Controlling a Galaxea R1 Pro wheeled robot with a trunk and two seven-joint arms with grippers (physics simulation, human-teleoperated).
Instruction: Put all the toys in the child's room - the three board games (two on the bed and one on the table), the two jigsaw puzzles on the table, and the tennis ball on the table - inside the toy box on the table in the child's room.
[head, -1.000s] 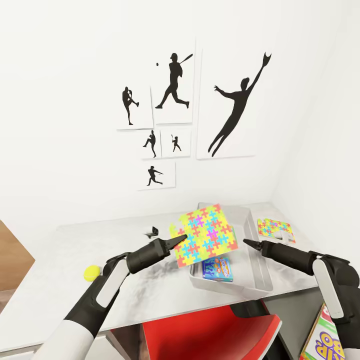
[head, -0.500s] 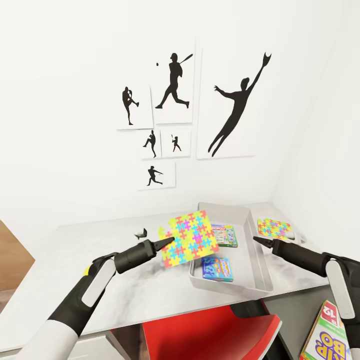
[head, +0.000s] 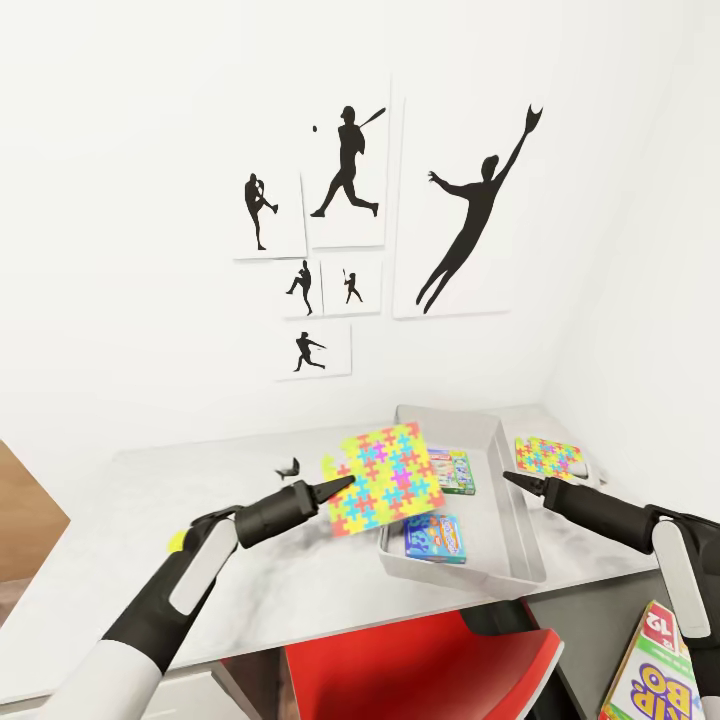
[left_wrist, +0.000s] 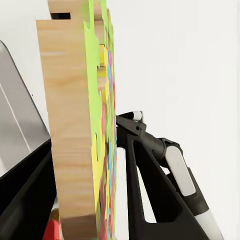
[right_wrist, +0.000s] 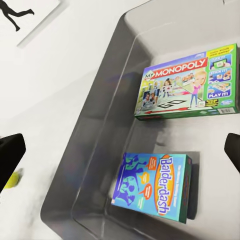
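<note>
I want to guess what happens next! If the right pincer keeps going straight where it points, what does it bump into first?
Probably the toy box: the right pincer aims into it, towards the Monopoly box and blue Balderdash box.

My left gripper (left_wrist: 75, 200) clamps a jigsaw puzzle (left_wrist: 80, 125) edge-on between its dark fingers (left_wrist: 150, 195), wooden back and bright multicoloured face both showing, against a white wall (left_wrist: 190, 60) and grey toy box (left_wrist: 17, 115).
</note>
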